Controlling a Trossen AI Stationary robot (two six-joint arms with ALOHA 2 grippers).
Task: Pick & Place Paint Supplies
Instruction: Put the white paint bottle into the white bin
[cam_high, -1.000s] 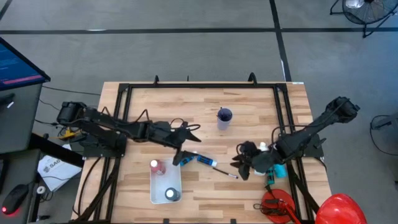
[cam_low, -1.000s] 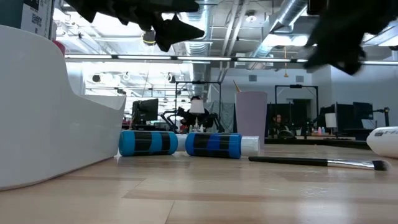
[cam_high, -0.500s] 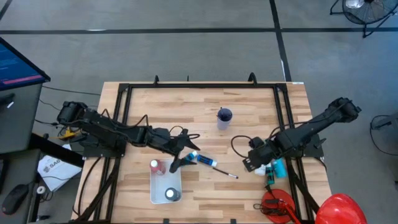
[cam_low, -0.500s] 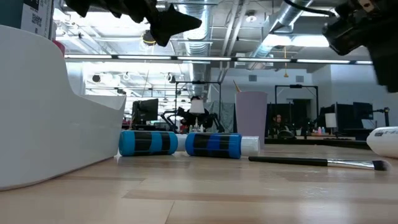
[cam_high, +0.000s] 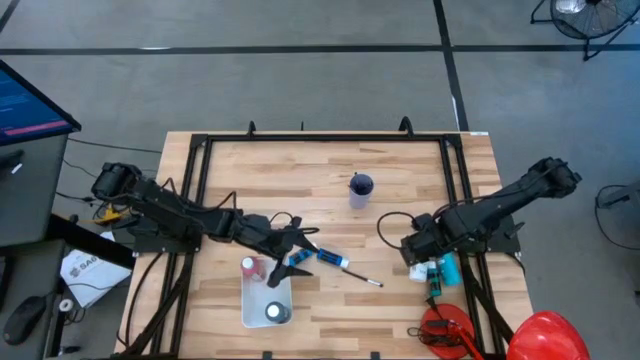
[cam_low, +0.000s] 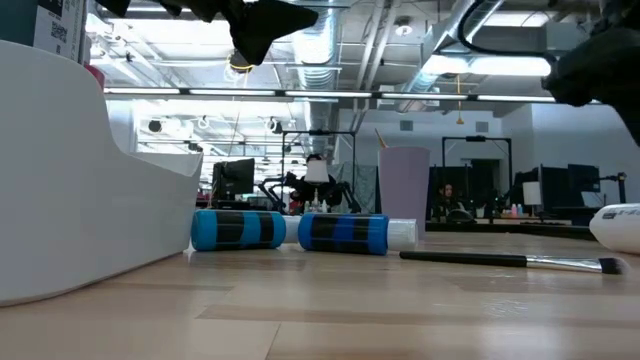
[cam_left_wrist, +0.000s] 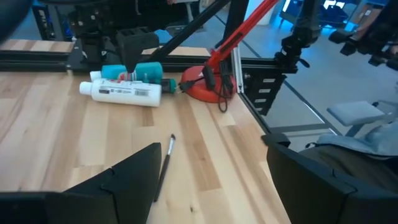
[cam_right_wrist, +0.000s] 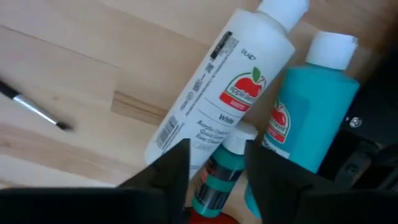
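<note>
Wooden table from above: right gripper (cam_high: 418, 250), fingers apart and empty, has pulled back over white (cam_right_wrist: 211, 93) and teal bottles (cam_right_wrist: 305, 106) at the edge; left gripper (cam_high: 285, 262), open, has neared the blue bottles (cam_high: 310, 258), so neither is picked.

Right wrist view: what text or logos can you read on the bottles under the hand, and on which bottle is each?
"White" on the white paint bottle, below a red apple logo.
The brand line under that apple: too blurred to read.
The barcode and small print along the same bottle: too small to read.
The teal paint bottle: part of an apple logo shows, no readable words.
The small teal bottle: no readable text.
</note>
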